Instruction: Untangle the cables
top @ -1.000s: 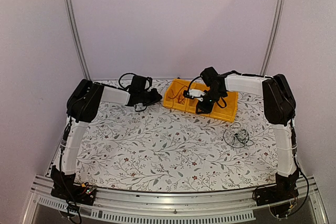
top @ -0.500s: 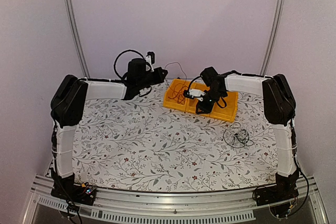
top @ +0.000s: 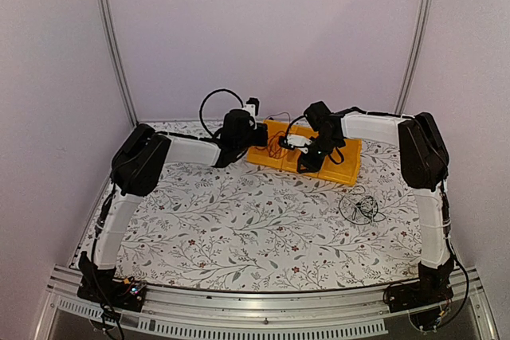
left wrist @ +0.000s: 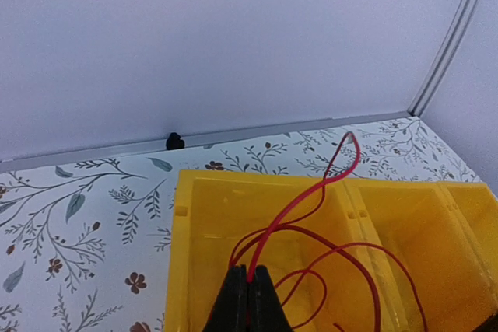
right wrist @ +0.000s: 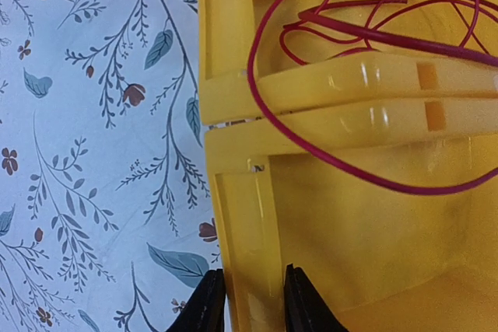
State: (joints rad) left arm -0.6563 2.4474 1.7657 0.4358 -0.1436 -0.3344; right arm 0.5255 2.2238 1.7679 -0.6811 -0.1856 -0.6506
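Left jaws are pinched tight on the thin red wire (left wrist: pixel 311 196), just above the yellow plastic divided bin (left wrist: pixel 180 231) — the rest of it loops down inside, with one strand draped over the divider. Right jaws are part open, astride the bin's side wall but not gripping it. I'd lift slow and straight, watching for a snag on that divider. The loose tangle of thin dark and pale cables (top: pixel 360 206) sits on the floral worktop (top: pixel 239 228) near the bin.
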